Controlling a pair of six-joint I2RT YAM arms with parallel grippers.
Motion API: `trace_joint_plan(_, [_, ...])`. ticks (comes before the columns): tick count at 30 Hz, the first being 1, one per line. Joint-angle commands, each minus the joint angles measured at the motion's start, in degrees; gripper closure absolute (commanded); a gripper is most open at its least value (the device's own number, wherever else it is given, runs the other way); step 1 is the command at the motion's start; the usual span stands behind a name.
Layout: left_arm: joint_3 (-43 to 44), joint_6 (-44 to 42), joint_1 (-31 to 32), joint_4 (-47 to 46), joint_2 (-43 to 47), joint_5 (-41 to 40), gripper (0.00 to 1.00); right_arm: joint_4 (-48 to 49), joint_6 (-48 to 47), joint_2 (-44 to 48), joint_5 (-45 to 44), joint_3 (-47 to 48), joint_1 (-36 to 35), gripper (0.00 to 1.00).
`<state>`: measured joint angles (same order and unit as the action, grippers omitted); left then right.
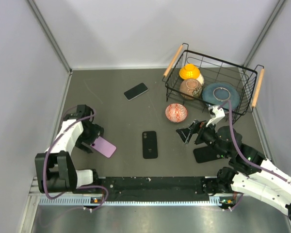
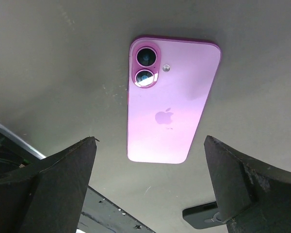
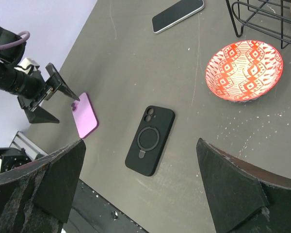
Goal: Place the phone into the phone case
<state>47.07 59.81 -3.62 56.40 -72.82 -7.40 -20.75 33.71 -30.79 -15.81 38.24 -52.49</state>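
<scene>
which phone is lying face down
The pink phone: its back faces up, with the camera lenses and logo showing. The dark phone near the wire basket lies screen up.

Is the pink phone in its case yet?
Not yet. The pink phone lies bare on the table by the open left gripper. The right gripper is open too, holding nothing. Left: carry it to the black case and fit it in.
</scene>
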Motion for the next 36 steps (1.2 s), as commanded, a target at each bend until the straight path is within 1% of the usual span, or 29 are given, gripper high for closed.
trace_joint_plan(1, [1.79,-1.89,0.80,-1.29,-2.67,-0.78,0.01,1.59,1.35,0.02,0.52,0.00,-0.51,0.03])
trace_joint_plan(7, [7.59,-2.60,3.44,2.56,-9.18,-3.67,0.01,1.59,2.06,-0.68,-0.01,-0.27,-0.42,0.03])
trace_joint_plan(13, [8.04,-2.16,6.25,2.13,-12.26,-3.06,0.01,0.98,1.79,-0.86,2.54,1.40,-0.42,0.03])
trace_joint_plan(23, [8.30,-1.19,6.78,4.24,-15.95,-4.99,0.01,0.80,2.67,-0.33,3.25,1.31,-0.42,0.03])
trace_joint_plan(32, [3.82,-0.40,6.87,-1.99,-16.74,-4.21,0.01,0.10,2.85,-0.50,3.68,1.92,-0.33,0.03])
trace_joint_plan(36, [2.42,-1.01,6.78,-3.75,-17.62,-2.45,0.03,-0.43,2.76,-0.24,3.25,2.10,-0.42,0.03])
